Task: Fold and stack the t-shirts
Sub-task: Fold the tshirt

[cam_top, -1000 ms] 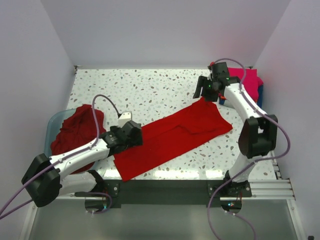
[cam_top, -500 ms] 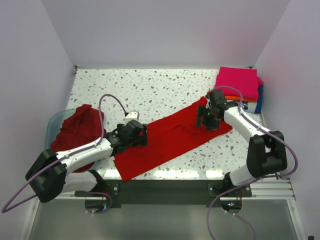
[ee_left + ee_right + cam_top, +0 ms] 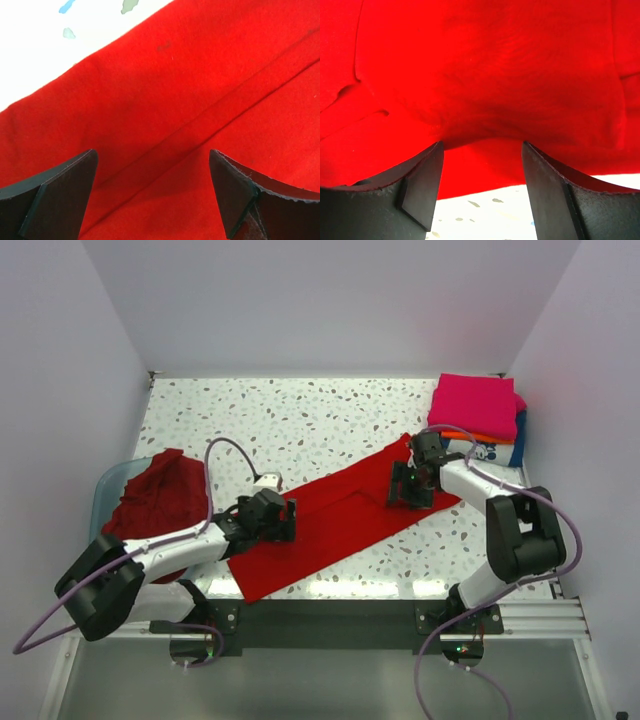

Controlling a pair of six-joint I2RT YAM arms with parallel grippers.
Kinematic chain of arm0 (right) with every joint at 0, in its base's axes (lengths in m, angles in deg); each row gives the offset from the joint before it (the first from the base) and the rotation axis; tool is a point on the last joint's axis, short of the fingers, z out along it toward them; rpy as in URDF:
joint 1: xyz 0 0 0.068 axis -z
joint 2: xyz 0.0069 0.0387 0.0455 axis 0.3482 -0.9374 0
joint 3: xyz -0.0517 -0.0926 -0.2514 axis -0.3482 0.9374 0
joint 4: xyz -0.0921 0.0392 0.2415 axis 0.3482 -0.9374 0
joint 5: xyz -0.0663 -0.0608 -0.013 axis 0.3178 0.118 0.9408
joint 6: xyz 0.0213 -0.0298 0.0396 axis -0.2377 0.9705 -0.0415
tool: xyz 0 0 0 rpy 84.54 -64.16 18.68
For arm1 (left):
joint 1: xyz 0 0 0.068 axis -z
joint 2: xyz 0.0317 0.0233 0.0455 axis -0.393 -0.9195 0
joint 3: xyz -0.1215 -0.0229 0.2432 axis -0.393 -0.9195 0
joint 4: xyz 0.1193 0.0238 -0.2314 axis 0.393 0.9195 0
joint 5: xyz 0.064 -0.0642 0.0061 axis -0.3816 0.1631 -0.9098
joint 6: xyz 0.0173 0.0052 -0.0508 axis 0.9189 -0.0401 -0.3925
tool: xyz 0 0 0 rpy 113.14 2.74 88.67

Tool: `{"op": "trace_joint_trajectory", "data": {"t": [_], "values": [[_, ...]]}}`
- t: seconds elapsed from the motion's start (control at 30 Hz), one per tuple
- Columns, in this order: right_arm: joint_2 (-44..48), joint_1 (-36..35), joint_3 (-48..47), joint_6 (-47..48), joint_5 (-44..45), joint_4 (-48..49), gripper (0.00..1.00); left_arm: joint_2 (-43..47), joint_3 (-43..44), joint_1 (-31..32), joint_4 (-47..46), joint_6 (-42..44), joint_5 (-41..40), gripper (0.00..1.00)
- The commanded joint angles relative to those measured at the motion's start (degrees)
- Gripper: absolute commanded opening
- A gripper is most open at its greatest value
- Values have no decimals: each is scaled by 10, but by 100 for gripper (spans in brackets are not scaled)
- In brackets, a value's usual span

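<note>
A bright red t-shirt (image 3: pixel 340 510), folded into a long strip, lies diagonally across the table. My left gripper (image 3: pixel 288 521) is open, low over the strip's left part; the left wrist view shows its jaws (image 3: pixel 152 156) astride a fold line in the red cloth (image 3: pixel 190 85). My right gripper (image 3: pixel 402 487) is open at the strip's right end; the right wrist view shows its jaws (image 3: pixel 482 147) wide apart against the red cloth (image 3: pixel 490 70), near its edge. Folded shirts are stacked at the back right, magenta (image 3: pixel 475 405) on top, with orange and white with blue print (image 3: pixel 487 447) below.
A translucent teal tub (image 3: pixel 108 490) at the left edge holds crumpled red shirts (image 3: pixel 155 498). The speckled tabletop (image 3: pixel 290 420) runs to white walls at the back and sides. The arm bases stand at the near edge.
My right arm came from the back-right stack down and forward onto the red shirt's right end. My left gripper slid a little right along the strip.
</note>
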Motion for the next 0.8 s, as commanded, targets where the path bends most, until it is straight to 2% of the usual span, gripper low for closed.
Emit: {"op": "trace_joint_trajectory", "data": {"t": [0.0,0.2,0.53,0.77], "values": [[-14,-3,-1,-2,11,22,67,-8,-16,2,-46,3,18,98],[-57,-2,-22,3,28,20,67,-7,-32,2,-47,-9,25,98],[-152,-3,-96,-1,29,23,67,74,-109,7,-68,-92,99,98],[-233,-4,-193,-3,13,13,67,97,-130,54,-59,-143,98,98]]}}
